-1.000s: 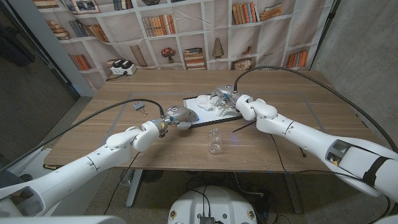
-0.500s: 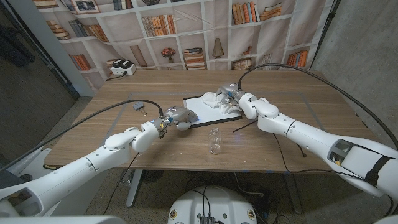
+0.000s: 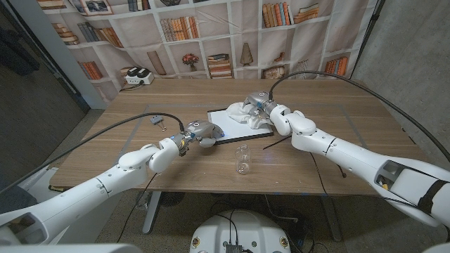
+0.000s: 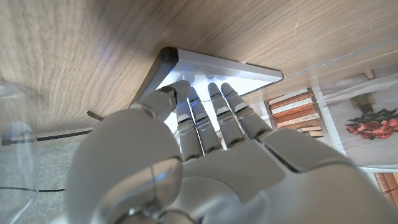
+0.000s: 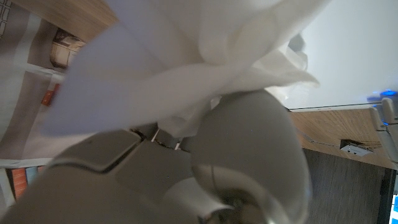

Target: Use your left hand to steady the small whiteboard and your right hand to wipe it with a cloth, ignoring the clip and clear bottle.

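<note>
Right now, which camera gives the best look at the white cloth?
The head view: the cloth shows whole, bunched under the right hand on the whiteboard. The right wrist view shows only blurred folds up close. The left wrist view shows whiteboard, not cloth.

A clear bottle (image 3: 242, 159) stands upright on the wooden table (image 3: 126, 137) near the front edge. A small metal clip (image 3: 156, 120) lies toward the table's left side. Behind the table hangs a bookshelf-printed backdrop (image 3: 190, 31), with a white device (image 3: 138, 76) before it.
</note>
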`<state>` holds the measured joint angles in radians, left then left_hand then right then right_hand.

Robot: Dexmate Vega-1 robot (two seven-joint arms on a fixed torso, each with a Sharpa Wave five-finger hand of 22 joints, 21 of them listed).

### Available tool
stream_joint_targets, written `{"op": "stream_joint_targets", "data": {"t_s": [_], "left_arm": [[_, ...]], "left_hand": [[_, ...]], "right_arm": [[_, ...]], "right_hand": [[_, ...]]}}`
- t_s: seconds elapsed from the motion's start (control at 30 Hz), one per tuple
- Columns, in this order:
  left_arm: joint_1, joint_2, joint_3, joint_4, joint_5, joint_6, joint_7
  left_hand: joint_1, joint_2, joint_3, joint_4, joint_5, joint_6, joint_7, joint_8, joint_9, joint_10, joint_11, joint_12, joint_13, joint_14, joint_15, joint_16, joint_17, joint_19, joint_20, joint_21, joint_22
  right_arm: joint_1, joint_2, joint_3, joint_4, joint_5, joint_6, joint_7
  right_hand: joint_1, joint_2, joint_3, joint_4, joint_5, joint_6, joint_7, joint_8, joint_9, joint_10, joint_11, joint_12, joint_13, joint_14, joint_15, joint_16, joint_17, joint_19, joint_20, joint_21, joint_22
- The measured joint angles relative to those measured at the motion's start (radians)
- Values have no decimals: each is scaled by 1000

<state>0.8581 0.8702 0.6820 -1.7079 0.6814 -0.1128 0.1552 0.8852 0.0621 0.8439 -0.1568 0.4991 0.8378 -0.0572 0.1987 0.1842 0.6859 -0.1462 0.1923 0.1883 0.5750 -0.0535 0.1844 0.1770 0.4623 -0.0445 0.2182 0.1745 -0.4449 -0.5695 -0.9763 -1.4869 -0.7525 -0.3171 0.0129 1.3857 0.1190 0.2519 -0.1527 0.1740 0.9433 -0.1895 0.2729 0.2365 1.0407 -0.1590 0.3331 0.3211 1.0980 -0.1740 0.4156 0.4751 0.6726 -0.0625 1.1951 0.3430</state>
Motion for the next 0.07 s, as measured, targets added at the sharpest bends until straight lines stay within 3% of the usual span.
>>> {"op": "stream_joint_targets", "data": {"t_s": [0.07], "left_arm": [[0, -1, 0, 1, 0, -2, 1]], "left_hand": [[0, 0, 1, 1, 0, 0, 0, 0, 0, 3, 0, 0, 0, 0, 0, 0, 0, 0, 0, 0, 0]], "right_arm": [[-1, -1, 0, -3, -1, -1, 3]], "right_hand": [[0, 0, 3, 3, 0, 0, 0, 0, 0, 0, 0, 0, 0, 1, -1, 0, 1, 0, 0, 0, 0]]}}
